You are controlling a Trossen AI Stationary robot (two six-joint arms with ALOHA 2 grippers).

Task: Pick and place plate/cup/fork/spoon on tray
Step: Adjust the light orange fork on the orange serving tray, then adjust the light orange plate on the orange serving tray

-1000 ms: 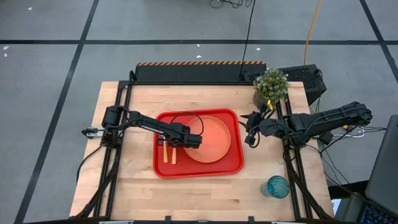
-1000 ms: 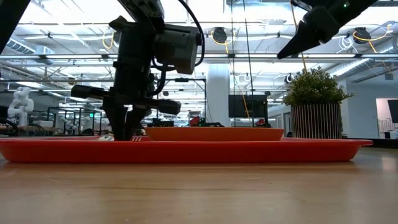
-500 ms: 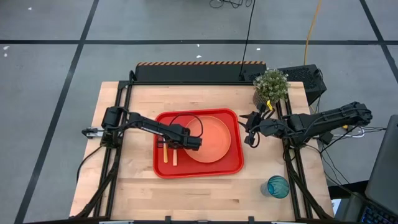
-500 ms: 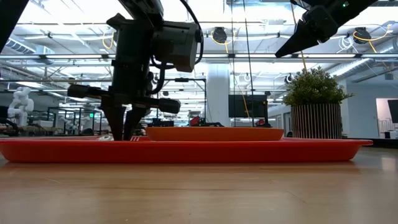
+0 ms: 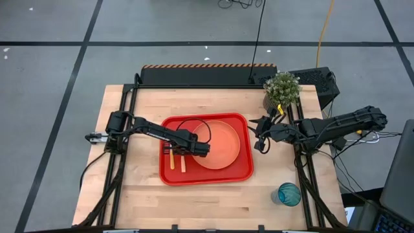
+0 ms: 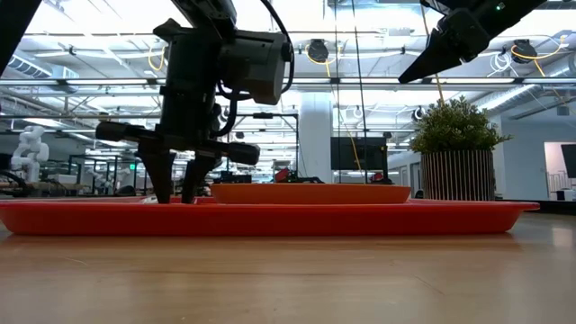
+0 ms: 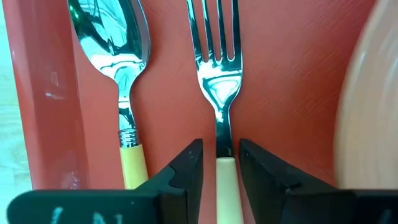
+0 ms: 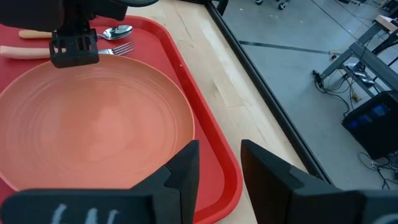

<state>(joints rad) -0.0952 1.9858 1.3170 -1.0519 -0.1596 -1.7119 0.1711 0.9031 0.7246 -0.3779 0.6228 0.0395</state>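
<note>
The red tray (image 5: pixel 207 178) lies at the table's middle. The orange plate (image 5: pixel 220 145) sits on its right half. The spoon (image 7: pixel 115 56) and the fork (image 7: pixel 217 74) lie flat, side by side, on the tray floor left of the plate, orange handles toward the near edge. My left gripper (image 7: pixel 221 168) points down over the fork, open, one finger on each side of the handle's top, a thin gap showing. My right gripper (image 5: pixel 259 133) hangs open in the air right of the tray. The teal cup (image 5: pixel 289 193) stands on the table at the near right.
A small potted plant (image 5: pixel 281 87) stands at the table's far right, behind my right arm. Bare wood lies between the tray's right rim (image 8: pixel 211 134) and the cup. The spoon lies close to the tray's left rim (image 7: pixel 43 93).
My left gripper has opened and let go of the fork's handle, staying where it was above the tray. The fork lies flat on the tray floor beside the spoon.
</note>
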